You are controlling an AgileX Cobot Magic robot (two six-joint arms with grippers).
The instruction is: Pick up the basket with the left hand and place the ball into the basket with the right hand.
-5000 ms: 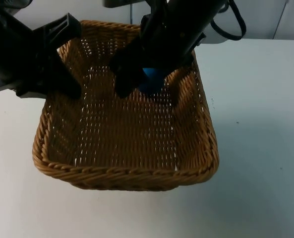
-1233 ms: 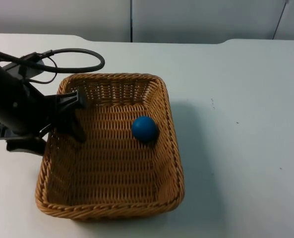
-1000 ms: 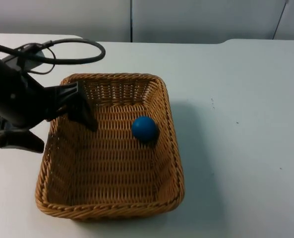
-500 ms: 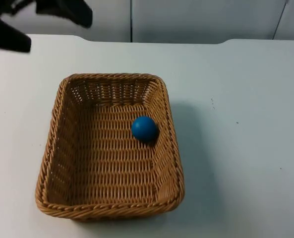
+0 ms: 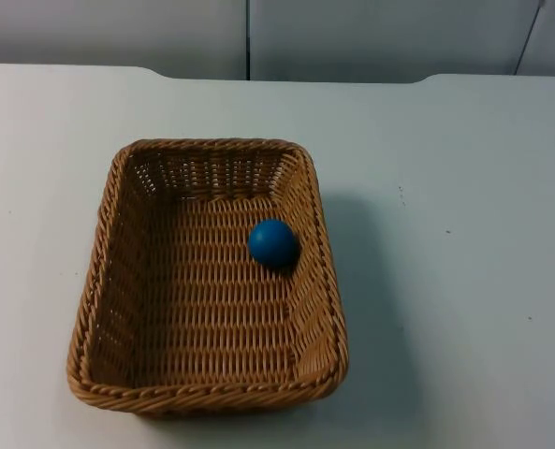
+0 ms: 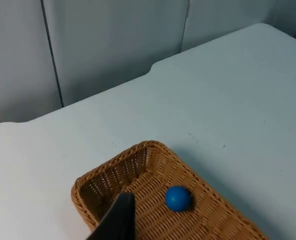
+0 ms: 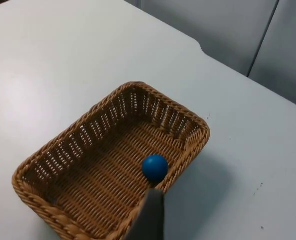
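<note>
Top view, blue ball (image 5: pixel 273 242) inside wicker basket (image 5: pixel 104 281), on white table (image 5: pixel 464 234)

Brown wicker basket (image 5: pixel 118 309) upright on table; blue ball (image 5: pixel 273 242) inside, near right wall.

place: lab test bench | cues: bare white table (image 5: pixel 464 281), grey partition wall (image 5: pixel 371 37)

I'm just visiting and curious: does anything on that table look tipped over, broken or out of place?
Nothing stands out. The wicker basket sits flat and upright on the white table, its weave looks intact, and the blue ball rests inside it near one side wall.
</note>
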